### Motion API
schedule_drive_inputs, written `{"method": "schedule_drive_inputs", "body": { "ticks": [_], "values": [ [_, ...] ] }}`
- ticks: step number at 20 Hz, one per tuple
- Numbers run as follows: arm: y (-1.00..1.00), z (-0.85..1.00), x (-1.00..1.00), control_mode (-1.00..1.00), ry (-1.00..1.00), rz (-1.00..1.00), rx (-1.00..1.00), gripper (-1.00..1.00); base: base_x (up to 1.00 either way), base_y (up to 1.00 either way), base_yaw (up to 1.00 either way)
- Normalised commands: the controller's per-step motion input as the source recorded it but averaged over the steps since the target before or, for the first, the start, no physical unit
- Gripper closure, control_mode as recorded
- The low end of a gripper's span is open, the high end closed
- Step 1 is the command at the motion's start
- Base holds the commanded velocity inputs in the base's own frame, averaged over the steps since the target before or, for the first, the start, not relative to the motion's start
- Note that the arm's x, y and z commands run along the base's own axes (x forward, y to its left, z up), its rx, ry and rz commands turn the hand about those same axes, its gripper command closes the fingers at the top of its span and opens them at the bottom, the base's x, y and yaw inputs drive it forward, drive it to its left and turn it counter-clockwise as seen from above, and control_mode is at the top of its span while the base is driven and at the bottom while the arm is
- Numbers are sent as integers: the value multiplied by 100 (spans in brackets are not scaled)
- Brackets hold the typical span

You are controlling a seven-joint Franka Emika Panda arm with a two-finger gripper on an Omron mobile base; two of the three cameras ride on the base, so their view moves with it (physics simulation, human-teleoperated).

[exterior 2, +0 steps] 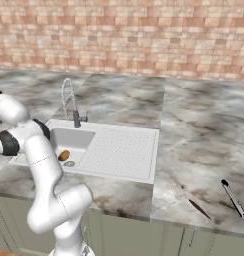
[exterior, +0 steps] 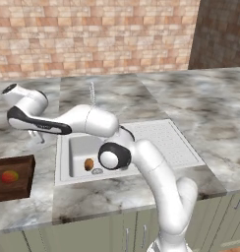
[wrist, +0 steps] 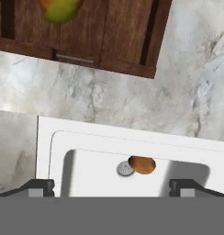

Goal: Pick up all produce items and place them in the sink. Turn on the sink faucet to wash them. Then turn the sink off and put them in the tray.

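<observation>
Brown and oval, the one produce item [wrist: 142, 165] lies in the sink [exterior: 156, 129] basin beside the drain, probably awaiting pickup. The red-and-green fruit [exterior: 10, 176] already sits in the tray [exterior: 21, 189] at the counter's left edge. The gripper [wrist: 112, 187] hovers above, jaws wide and empty.

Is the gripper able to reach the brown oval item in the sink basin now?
Probably yes. The open gripper is empty and looks down at the brown oval item, which lies beside the drain in the sink with nothing over it.
</observation>
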Motion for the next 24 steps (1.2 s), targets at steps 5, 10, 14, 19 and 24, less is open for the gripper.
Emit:
{"method": "schedule_drive_inputs", "body": {
  "ticks": [5,10,14,19,24],
  "values": [
    [-97,-10,-10,-100,-7,0,2,-100,0,0,0],
    [-98,-26,-34,-100,-11,0,9,-100,0,0,0],
    [-77,-35,-42,-100,-11,-4,15,-100,0,0,0],
    [-67,-31,-27,-100,-12,-9,16,-100,0,0,0],
    [-52,-3,5,-100,-2,-24,11,-100,0,0,0]
  ]
}}
